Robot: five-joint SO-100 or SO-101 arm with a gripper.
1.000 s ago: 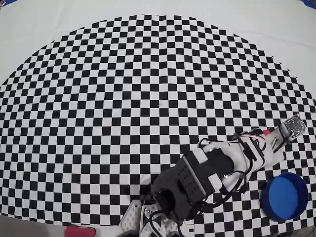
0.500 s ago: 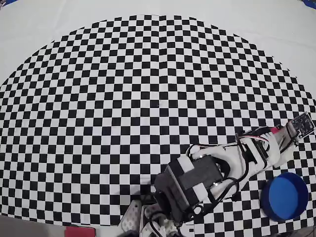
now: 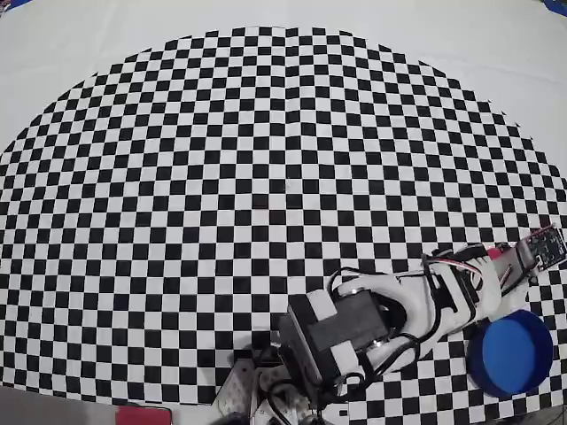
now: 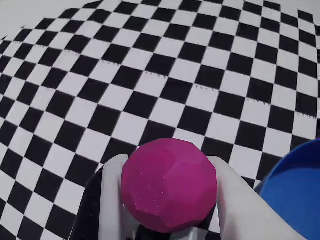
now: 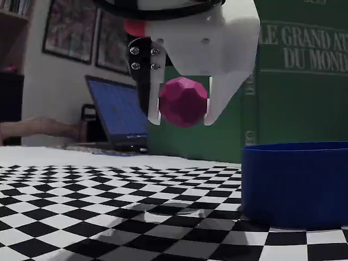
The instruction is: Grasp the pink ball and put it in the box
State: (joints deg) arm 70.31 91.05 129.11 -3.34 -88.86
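Observation:
The pink ball [image 4: 169, 185] is a faceted magenta sphere held between the two white fingers [image 4: 112, 200] of my gripper [image 4: 167, 162], which is shut on it. In the fixed view the ball [image 5: 183, 101] hangs well above the checkered mat in the gripper [image 5: 182, 120], just left of the round blue box [image 5: 296, 182] and higher than its rim. The box's rim [image 4: 295, 185] enters the wrist view at the lower right. From overhead, the arm [image 3: 416, 297] reaches right, its end just above and slightly right of the box [image 3: 509, 354]; the ball is hidden there under the wrist.
A black-and-white checkered mat [image 3: 266, 177] covers the table, with white cloth [image 3: 89, 35] beyond its curved edge. Behind the table in the fixed view stand an open laptop [image 5: 117, 117] and a large green book [image 5: 293, 81].
In the overhead view the arm has swung down and to the right, bringing the gripper end closer to the blue box. The box has not moved.

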